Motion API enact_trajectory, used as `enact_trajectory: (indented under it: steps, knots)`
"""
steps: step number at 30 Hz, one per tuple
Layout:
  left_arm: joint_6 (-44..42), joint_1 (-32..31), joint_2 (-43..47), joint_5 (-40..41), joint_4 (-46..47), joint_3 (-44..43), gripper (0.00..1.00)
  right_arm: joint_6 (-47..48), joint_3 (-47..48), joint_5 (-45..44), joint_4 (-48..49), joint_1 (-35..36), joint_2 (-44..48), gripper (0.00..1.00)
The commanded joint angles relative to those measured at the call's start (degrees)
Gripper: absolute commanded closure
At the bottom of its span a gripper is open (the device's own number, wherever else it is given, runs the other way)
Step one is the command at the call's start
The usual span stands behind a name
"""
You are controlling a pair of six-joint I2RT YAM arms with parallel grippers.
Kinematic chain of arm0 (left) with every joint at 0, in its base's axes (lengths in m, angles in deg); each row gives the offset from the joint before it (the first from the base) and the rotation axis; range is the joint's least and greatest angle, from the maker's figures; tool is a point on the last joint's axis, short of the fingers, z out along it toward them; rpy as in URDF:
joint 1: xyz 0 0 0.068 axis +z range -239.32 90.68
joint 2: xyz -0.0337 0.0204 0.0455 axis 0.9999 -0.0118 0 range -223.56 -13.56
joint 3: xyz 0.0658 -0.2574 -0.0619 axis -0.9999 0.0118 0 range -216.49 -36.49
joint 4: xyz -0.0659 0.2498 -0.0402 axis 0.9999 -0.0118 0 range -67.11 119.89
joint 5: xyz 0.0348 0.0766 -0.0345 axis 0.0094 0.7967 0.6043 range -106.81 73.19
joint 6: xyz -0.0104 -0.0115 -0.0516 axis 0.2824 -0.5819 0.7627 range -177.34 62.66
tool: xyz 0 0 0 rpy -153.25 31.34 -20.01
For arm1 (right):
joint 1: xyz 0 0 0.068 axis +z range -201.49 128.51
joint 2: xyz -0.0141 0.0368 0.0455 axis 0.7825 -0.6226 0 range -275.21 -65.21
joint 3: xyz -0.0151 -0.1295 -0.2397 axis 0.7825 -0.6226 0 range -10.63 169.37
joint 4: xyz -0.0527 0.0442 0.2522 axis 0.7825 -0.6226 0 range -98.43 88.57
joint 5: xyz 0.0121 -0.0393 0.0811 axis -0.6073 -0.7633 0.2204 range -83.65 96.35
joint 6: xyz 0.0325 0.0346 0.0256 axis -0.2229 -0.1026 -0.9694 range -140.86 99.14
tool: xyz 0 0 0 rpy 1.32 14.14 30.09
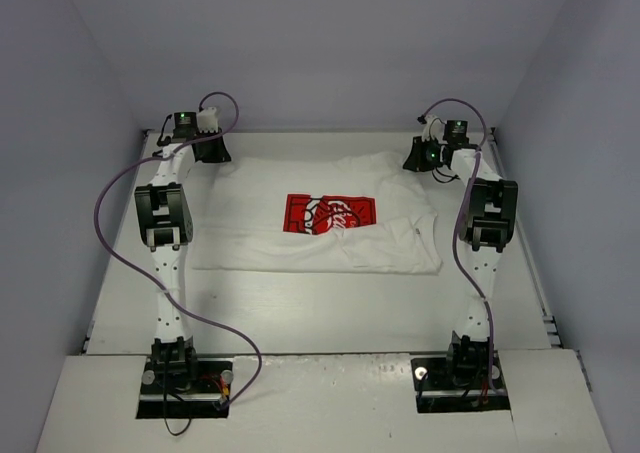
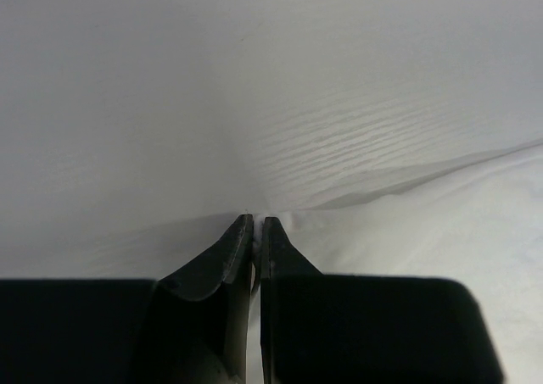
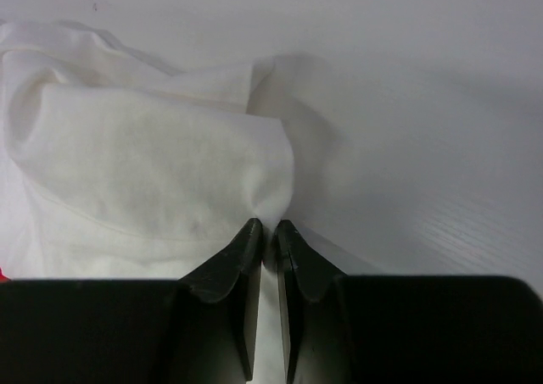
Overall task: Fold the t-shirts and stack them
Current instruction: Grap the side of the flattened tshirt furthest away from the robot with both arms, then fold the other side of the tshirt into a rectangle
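Note:
A white t-shirt with a red square chest print lies partly folded, print up, in the middle of the table. At its far left corner my left gripper is low on the table. In the left wrist view its jaws are pressed together with a thin sliver of white cloth between them. At the far right corner sits my right gripper. In the right wrist view it is closing on a bunched fold of the t-shirt.
The white table is boxed in by grey walls at the back and on both sides. Both arms reach from their bases at the near edge along the shirt's left and right sides. Purple cables loop off each arm.

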Motion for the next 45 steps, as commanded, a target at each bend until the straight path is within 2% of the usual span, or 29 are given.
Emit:
enact_trajectory:
  steps: [1,5,12,18,24,29,45]
  knots:
    - [1.6,0.04,5.89,-0.74,2.66,1.17,1.0,-0.48,5.64,0.77,0.86,0.01,1.56,0.93]
    - [2.11,0.12,7.93,0.7,4.91,1.53,1.0,-0.61,9.4,-0.37,0.93,-0.06,2.94,1.0]
    - [2.44,0.56,13.24,0.66,7.65,4.62,1.0,0.15,8.39,-0.48,1.0,-0.17,7.27,1.0]
    - [3.06,0.56,19.43,-0.9,7.51,10.6,1.0,1.86,1.13,-1.37,1.02,-0.17,11.58,1.0]
    - [2.92,0.81,28.5,1.01,11.65,25.13,1.0,3.89,-6.37,-2.74,1.28,-0.34,16.58,1.0]
    - [3.07,1.62,33.41,1.49,13.65,31.51,1.0,4.76,-10.1,-2.88,1.48,-1.51,20.07,1.0]
    - [4.64,1.71,40.73,4.03,13.45,43.18,1.0,4.83,-30.03,-3.62,4.01,-2.28,33.13,1.0]
